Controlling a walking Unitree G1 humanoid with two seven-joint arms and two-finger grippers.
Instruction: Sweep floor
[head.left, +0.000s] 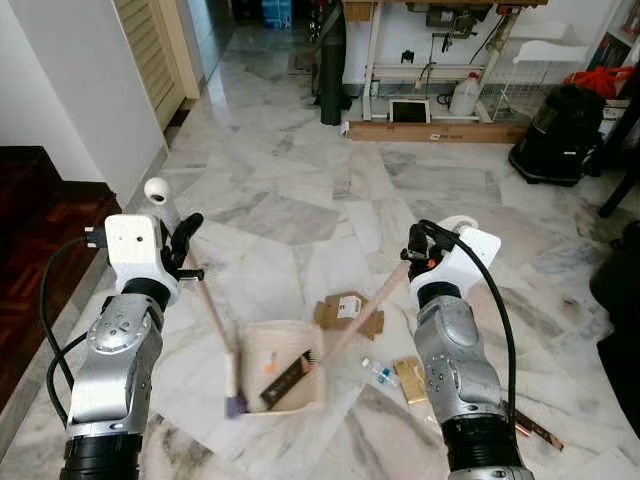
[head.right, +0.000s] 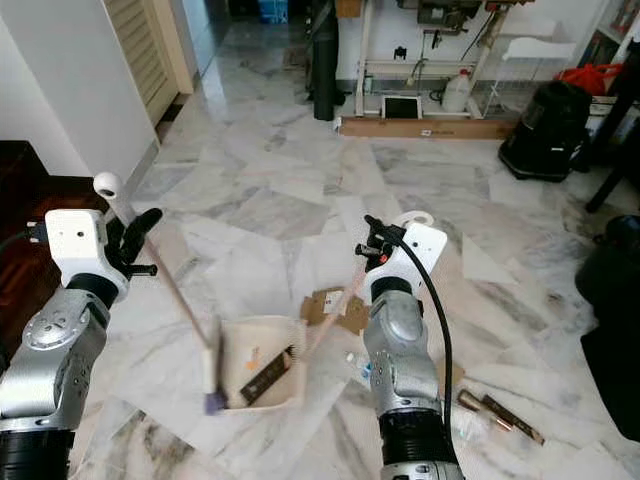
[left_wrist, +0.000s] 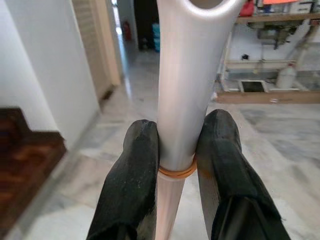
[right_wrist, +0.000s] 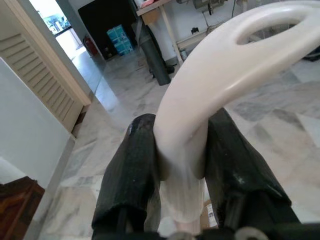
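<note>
Marble floor (head.left: 300, 190), white with grey veining, fills most of the head views; dark wood flooring (head.left: 30, 210) at far left beside a white wall (head.left: 70, 80), louvred door (head.left: 150, 50) upper left. Upper centre: workbench frame (head.left: 430, 60) with a white jug (head.left: 464, 95) under it, a wooden board (head.left: 430, 130) along its base, a dark upright post (head.left: 332, 70). Black vacuum cleaner (head.left: 555, 135) upper right. Left gripper (head.left: 185, 245) at left-centre of the frame, fingers (left_wrist: 135, 175) clamped tight on the broom handle (left_wrist: 182, 100), a pale shaft running down to the purple broom head just left of the dustpan. Right gripper (head.left: 420, 250) at right-centre, fingers (right_wrist: 130, 170) closed around the dustpan handle (right_wrist: 210, 85), white with a loop end; the shaft slants down-left to the cream dustpan sitting on the floor at lower centre. Litter on the floor: cardboard scrap (head.left: 348, 312) just above the pan, small clear wrapper (head.left: 378, 372) and tan packet (head.left: 410, 378) to its right near the right arm, brown stick-like piece (head.left: 535, 428) lower right.
</note>
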